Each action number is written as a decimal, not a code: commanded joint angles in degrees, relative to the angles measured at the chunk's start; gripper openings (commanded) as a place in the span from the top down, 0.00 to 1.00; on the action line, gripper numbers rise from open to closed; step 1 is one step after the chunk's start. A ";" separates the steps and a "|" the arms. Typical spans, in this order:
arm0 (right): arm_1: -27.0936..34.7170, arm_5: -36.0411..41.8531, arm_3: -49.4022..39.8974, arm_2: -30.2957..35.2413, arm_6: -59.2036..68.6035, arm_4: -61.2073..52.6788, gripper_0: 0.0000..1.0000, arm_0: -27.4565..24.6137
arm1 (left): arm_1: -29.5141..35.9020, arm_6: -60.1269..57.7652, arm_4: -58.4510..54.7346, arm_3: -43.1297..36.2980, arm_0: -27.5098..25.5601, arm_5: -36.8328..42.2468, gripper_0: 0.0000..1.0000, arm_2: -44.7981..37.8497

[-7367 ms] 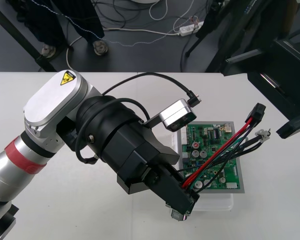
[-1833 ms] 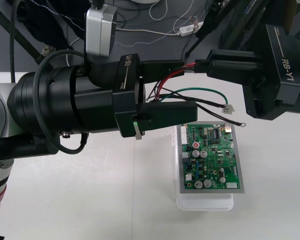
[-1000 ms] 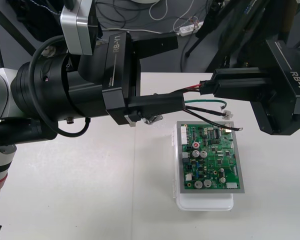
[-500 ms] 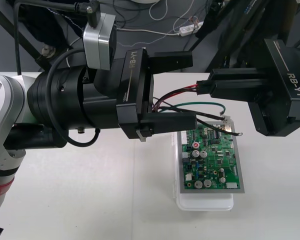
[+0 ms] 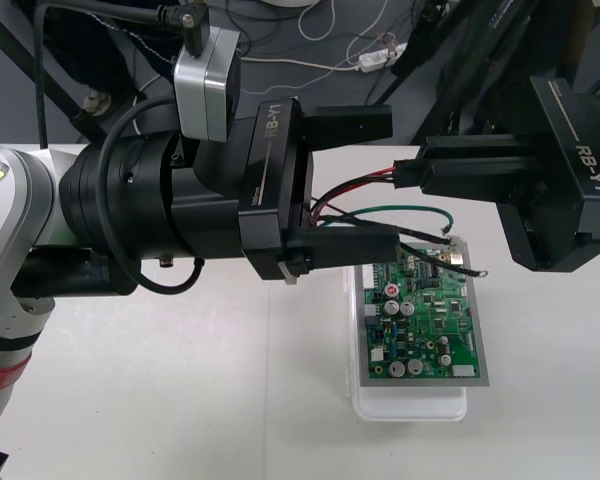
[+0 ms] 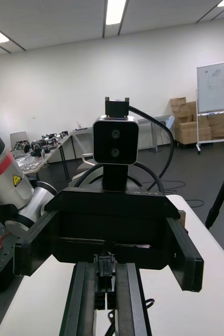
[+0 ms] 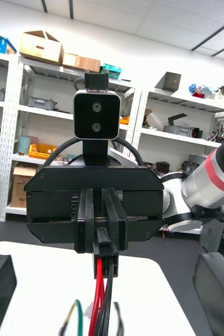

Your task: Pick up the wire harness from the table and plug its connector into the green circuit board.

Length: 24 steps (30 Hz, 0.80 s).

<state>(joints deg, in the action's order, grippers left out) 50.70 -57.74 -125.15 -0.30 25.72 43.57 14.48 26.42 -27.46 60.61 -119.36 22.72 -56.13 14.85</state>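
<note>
Now: right gripper (image 5: 412, 177) is clamped on the small black plug (image 5: 407, 179) of the wire harness. The right wrist view confirms it, with the two fingers close together and the plug pinched between them. From the plug, the wires (image 5: 352, 186) run away from the right fingertips, loop back, and trail under the gripper. Their free ends hang loose over the far edge of the green circuit board (image 5: 420, 320) without touching it, as far as can be told.

Left gripper (image 5: 388, 182) faces the right one tip to tip, its fingers wide apart, one above and one below the wire bundle, touching neither.

Change: a second ago the left fingers were only partly open around the wires just behind the plug. They have since spread, while the right gripper's hold on the plug has stayed put.

Reading: the hand-over looks unfinished, and the harness is carried by the right gripper alone. The plug is held in the air, above and apart from the board on its white base (image 5: 410, 405), so it is not inserted. Likely next step is for the left gripper to close on the wires and for the right to let go of the plug. The dangling free ends could snag on components.
</note>
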 commanded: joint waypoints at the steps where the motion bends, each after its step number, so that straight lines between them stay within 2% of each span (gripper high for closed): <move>1: -0.77 0.35 -1.76 1.88 -0.49 0.20 1.00 -0.41 | 0.48 -2.86 -0.23 -0.17 2.68 0.40 0.14 0.88; 2: -0.77 0.35 -1.76 1.97 -0.58 0.20 1.00 -0.33 | 0.48 -2.86 -0.14 -0.17 2.59 0.49 0.19 0.88; 4: -0.77 0.35 -1.76 1.97 -0.76 0.20 1.00 -0.41 | 0.48 -2.77 -0.14 -0.26 2.59 0.49 0.22 0.88; 10: -0.77 0.35 -1.76 1.88 -0.76 0.20 1.00 -0.41 | 0.48 -2.77 0.65 -0.17 3.12 0.58 0.24 0.88; 16: -0.77 0.35 -1.76 1.88 -0.76 0.20 1.00 -0.41 | 0.48 -2.86 1.27 -0.17 3.56 1.02 0.33 0.88; 24: -1.13 0.18 -1.76 1.88 -0.76 0.55 1.00 -0.41 | 0.48 -3.21 1.27 -0.17 4.00 1.28 0.34 0.88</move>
<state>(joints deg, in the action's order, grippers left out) 50.59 -57.74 -125.15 -0.23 25.71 43.57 14.48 26.42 -27.46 61.51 -119.18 24.40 -56.10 14.86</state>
